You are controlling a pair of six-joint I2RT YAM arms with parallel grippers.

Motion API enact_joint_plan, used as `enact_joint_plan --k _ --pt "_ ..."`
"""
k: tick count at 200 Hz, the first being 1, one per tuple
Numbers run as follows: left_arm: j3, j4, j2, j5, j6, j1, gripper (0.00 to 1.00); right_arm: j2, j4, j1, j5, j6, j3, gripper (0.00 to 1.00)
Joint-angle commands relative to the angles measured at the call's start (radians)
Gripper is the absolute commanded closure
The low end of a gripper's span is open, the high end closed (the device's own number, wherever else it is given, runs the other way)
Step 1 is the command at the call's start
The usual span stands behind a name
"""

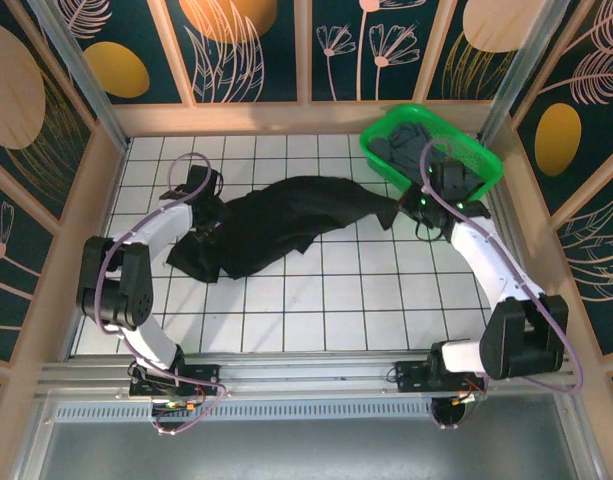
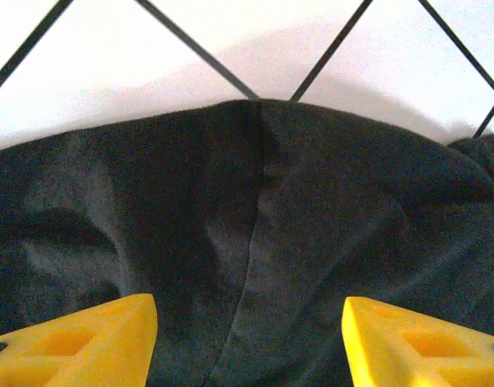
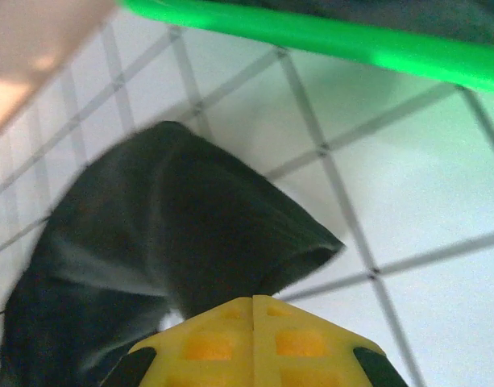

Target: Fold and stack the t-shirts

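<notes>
A plain black t-shirt [image 1: 286, 220] lies crumpled and stretched across the white tiled table, from lower left up to the right. My left gripper [image 1: 208, 208] hovers over its left end. In the left wrist view its yellow fingers [image 2: 93, 343] stand wide apart, open, with the black t-shirt [image 2: 255, 210] lying below them. My right gripper [image 1: 404, 205] is shut on the shirt's right end, beside the basket. In the right wrist view the black t-shirt [image 3: 190, 226] rises into my shut right gripper [image 3: 253, 310]. A grey t-shirt [image 1: 418, 145] lies bunched in the basket.
The green plastic basket [image 1: 374, 150] stands at the back right corner, its rim [image 3: 351, 40] just beyond my right gripper. Wooden walls enclose the table on three sides. Bare tiles [image 1: 366, 300] stretch in front of the shirt toward the arm bases.
</notes>
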Motion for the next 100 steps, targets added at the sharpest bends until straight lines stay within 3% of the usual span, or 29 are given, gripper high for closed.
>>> enact_joint_plan --k 1,24,44,59,100 --pt "0.044 0.019 0.064 0.014 0.049 0.006 0.37 -0.042 -0.051 -0.077 0.032 -0.011 -0.130 1.00" --pt "0.088 0.065 0.126 0.105 0.088 0.004 0.37 -0.009 -0.078 -0.140 0.034 -0.012 -0.160 1.00" --pt "0.097 0.064 0.162 0.170 0.110 -0.019 0.49 0.005 -0.091 -0.121 0.077 -0.017 -0.110 0.69" --pt "0.066 0.060 0.162 0.195 0.123 -0.061 0.53 0.012 -0.110 -0.073 0.135 -0.012 -0.056 0.57" --pt "-0.141 0.067 0.113 0.254 0.109 -0.190 0.74 0.104 -0.059 0.181 0.148 0.079 0.029 0.54"
